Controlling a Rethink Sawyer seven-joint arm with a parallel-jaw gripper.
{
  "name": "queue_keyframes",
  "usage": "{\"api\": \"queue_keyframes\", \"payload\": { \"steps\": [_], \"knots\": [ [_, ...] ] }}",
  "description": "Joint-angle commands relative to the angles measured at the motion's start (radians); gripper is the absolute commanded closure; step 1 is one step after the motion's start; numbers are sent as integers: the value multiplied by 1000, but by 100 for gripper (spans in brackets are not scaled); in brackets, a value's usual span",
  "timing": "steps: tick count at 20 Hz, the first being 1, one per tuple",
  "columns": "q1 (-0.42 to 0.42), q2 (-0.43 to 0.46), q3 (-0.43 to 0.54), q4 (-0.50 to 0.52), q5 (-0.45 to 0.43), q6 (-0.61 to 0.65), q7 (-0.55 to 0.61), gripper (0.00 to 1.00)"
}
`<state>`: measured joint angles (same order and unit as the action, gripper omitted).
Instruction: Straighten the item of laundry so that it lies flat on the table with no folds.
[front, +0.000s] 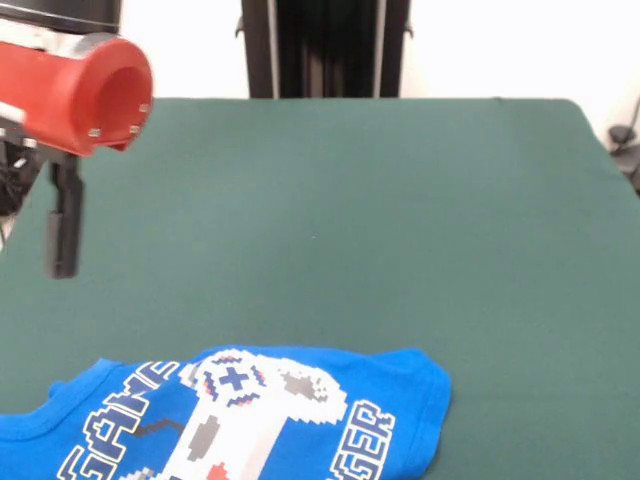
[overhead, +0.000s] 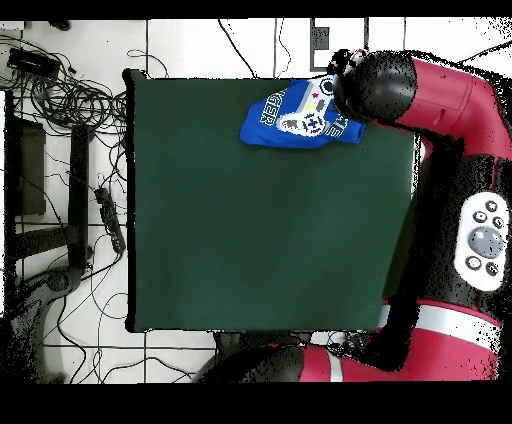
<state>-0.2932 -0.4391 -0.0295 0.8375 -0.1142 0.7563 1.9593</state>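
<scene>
Your hand (front: 62, 225) hangs as a dark, narrow piece below the red arm (front: 85, 92) at the left edge of the front view, above the tabletop (front: 380, 220) and well apart from the shirt. You cannot tell from either view whether it is released or clenched; it grasps nothing that shows. In the overhead view the arm's red and black bulk (overhead: 400, 90) covers that corner, and the hand itself is hidden beneath it.

The blue T-shirt (front: 300, 410) lies at the near edge of the tabletop in the front view, its lower part cut off by the picture's bottom. The pixel controller print (front: 240, 400) faces up, with the lettering on either side of it. In the overhead view the T-shirt (overhead: 290, 120) sits at the top edge of the green cloth, toward the right corner, partly under the arm, and looks bunched and narrowed rather than spread flat.
</scene>
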Motion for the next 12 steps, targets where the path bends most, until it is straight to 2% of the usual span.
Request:
{"api": "queue_keyframes", "payload": {
  "steps": [1,6,12],
  "knots": [
    [90,-7,91,67,1,125,-34,0],
    [118,55,83,-25,16,244,0,0],
    [139,118,79,-38,16,224,35,0]
  ]
}}
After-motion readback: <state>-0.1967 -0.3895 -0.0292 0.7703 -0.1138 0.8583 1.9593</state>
